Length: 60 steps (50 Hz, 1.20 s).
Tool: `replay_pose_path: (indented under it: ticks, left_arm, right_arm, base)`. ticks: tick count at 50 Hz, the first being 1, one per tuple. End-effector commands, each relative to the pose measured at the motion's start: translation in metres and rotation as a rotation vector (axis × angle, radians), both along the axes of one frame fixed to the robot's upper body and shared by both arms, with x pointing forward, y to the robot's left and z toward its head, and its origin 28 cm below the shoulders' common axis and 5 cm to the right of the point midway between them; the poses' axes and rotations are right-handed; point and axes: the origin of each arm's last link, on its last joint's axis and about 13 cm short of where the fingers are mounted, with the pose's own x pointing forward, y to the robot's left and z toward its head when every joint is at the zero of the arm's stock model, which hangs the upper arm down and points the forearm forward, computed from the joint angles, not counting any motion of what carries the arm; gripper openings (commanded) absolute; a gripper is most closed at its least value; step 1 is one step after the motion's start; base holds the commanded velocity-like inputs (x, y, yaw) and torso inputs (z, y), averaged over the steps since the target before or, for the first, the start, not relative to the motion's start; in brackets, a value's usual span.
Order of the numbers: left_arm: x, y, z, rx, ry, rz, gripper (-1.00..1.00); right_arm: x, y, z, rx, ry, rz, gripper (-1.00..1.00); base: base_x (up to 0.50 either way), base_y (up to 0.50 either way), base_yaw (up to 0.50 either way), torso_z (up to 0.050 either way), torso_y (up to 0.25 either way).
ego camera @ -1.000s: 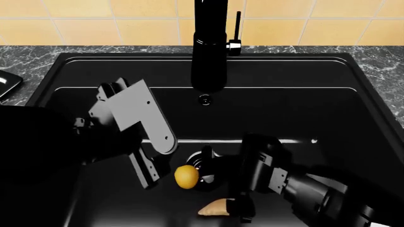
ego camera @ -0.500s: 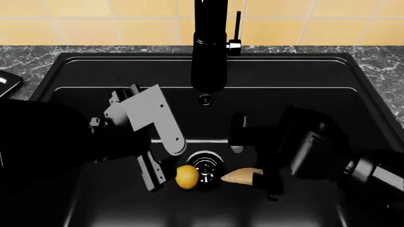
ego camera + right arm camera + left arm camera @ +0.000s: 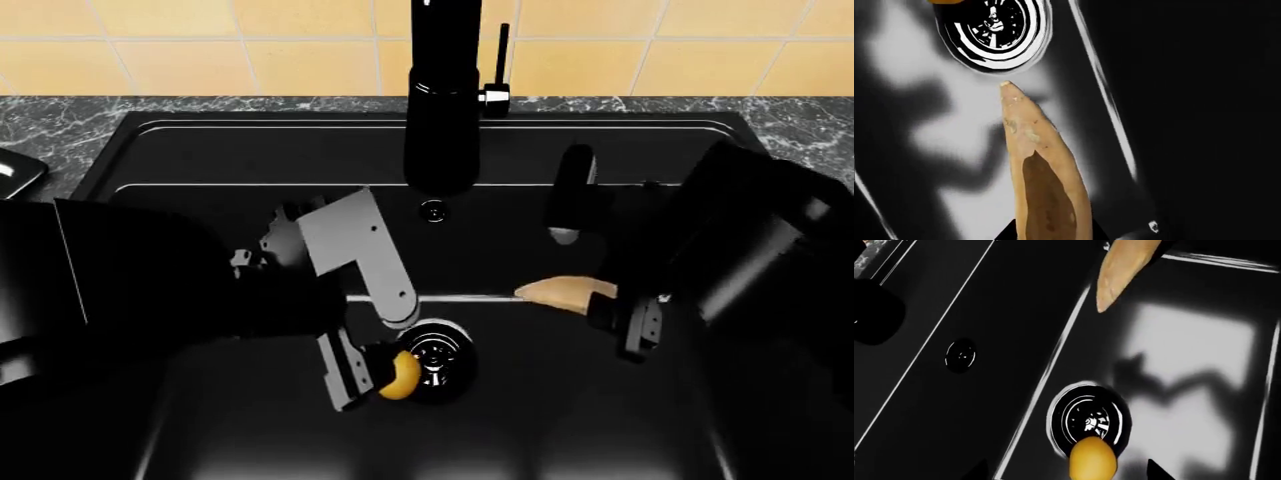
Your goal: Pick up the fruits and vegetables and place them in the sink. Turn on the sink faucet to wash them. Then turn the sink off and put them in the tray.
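A grey marbled bench (image 3: 54,125) is seen running below a wall of yellow tiles (image 3: 200,40), and a deep matte-black sink (image 3: 240,150) is set into it, filling most of the head view. The glossy black faucet (image 3: 443,110) stands at 12 o'clock of the basin, with its thin lever handle (image 3: 503,60) upright at its 3 o'clock side. A round drain (image 3: 435,362) lies in the basin floor near the middle, and a small overflow fitting (image 3: 433,210) is set in the back wall under the spout. At the 9 o'clock edge of the head view, a corner of a dark, shiny-rimmed object, apparently the tray (image 3: 14,172), is visible on the bench. The left arm is reached down into the basin from 8 o'clock, its left tool (image 3: 367,372) hovering open above the floor with the lemon (image 3: 398,375) just below it at the 9 o'clock rim of the drain; the lemon is not clenched, though the fingers are barely visible in the left wrist view. The right arm enters from 3 o'clock, and its right tool (image 3: 607,300) is clenched on the thick end of the tan vegetable (image 3: 561,292), which is held roughly level above the basin floor at 1 o'clock of the drain, tapered tip pointing toward 9 o'clock.
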Motion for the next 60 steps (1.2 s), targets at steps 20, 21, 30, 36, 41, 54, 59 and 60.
replay_pose_path:
  ticks: [20, 21, 30, 36, 41, 54, 59, 60]
  left_arm:
    - [0.020, -0.015, -0.025, 0.098, 0.142, -0.028, 1.00]
    - [0.021, -0.016, -0.026, 0.099, 0.145, -0.030, 1.00]
    - [0.033, -0.019, -0.037, 0.104, 0.184, -0.027, 1.00]
    - [0.039, -0.021, -0.045, 0.120, 0.211, -0.025, 1.00]
    - [0.042, -0.022, -0.050, 0.134, 0.232, -0.018, 1.00]
    - [0.050, -0.027, -0.063, 0.139, 0.251, -0.033, 1.00]
    - [0.054, -0.029, -0.069, 0.144, 0.268, -0.035, 1.00]
    - [0.055, -0.029, -0.071, 0.148, 0.272, -0.032, 1.00]
  right_arm:
    - [-0.025, -0.013, 0.082, 0.075, -0.309, -0.075, -1.00]
    - [-0.025, -0.013, 0.084, 0.077, -0.314, -0.076, -1.00]
    - [-0.029, -0.015, 0.092, 0.088, -0.347, -0.085, -1.00]
    - [-0.031, -0.015, 0.097, 0.094, -0.365, -0.088, -1.00]
    - [-0.032, -0.016, 0.099, 0.097, -0.374, -0.090, -1.00]
    - [-0.034, -0.018, 0.102, 0.105, -0.393, -0.098, -1.00]
    - [-0.034, -0.018, 0.103, 0.107, -0.397, -0.098, -1.00]
    - [-0.035, -0.018, 0.103, 0.107, -0.398, -0.097, -1.00]
  base:
    - [0.00, 0.00, 0.00, 0.000, 0.000]
    - [0.00, 0.00, 0.00, 0.000, 0.000]
    - [0.00, 0.00, 0.00, 0.000, 0.000]
    - [0.00, 0.00, 0.00, 0.000, 0.000]
    - [0.00, 0.00, 0.00, 0.000, 0.000]
    - [0.00, 0.00, 0.00, 0.000, 0.000]
    - [0.00, 0.00, 0.00, 0.000, 0.000]
    - [0.00, 0.00, 0.00, 0.000, 0.000]
